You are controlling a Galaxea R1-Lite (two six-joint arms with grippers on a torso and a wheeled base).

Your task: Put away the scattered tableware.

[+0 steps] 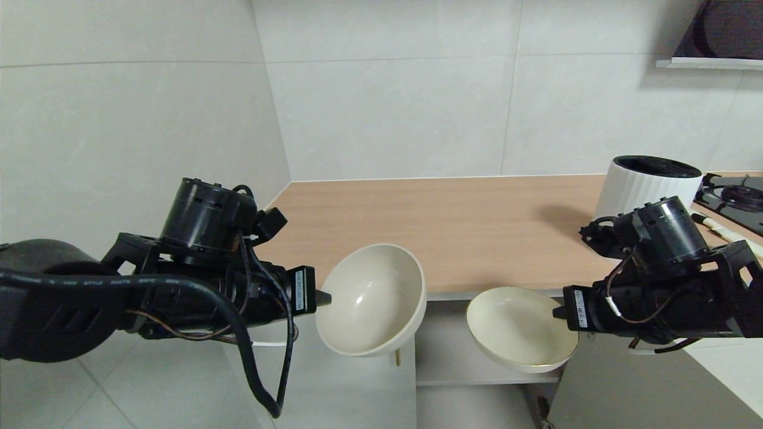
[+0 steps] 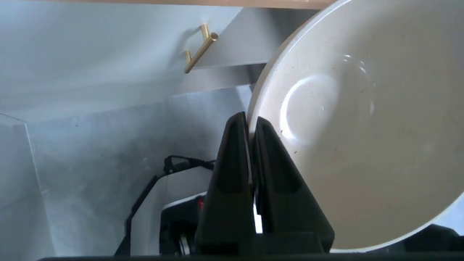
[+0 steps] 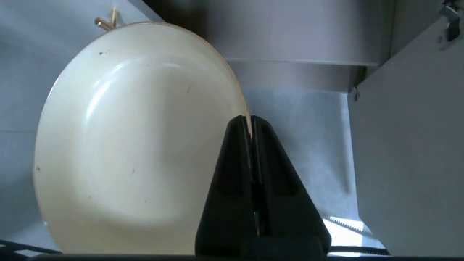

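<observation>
My left gripper (image 1: 325,296) is shut on the rim of a deep cream bowl (image 1: 372,299), held in the air in front of the wooden counter's edge (image 1: 453,238), tilted with its inside facing me. In the left wrist view the bowl (image 2: 362,123) is pinched at its rim by the gripper (image 2: 251,141). My right gripper (image 1: 559,311) is shut on the rim of a shallower cream plate-bowl (image 1: 518,328), held lower and to the right, over the open cabinet. The right wrist view has this dish (image 3: 138,138) clamped by the gripper (image 3: 249,130).
A white ribbed cylindrical container (image 1: 647,182) stands at the counter's right. A gas hob (image 1: 736,196) and a utensil lie further right. Below the counter is an open cabinet shelf (image 1: 486,375) with a brass handle (image 2: 199,47) on a door.
</observation>
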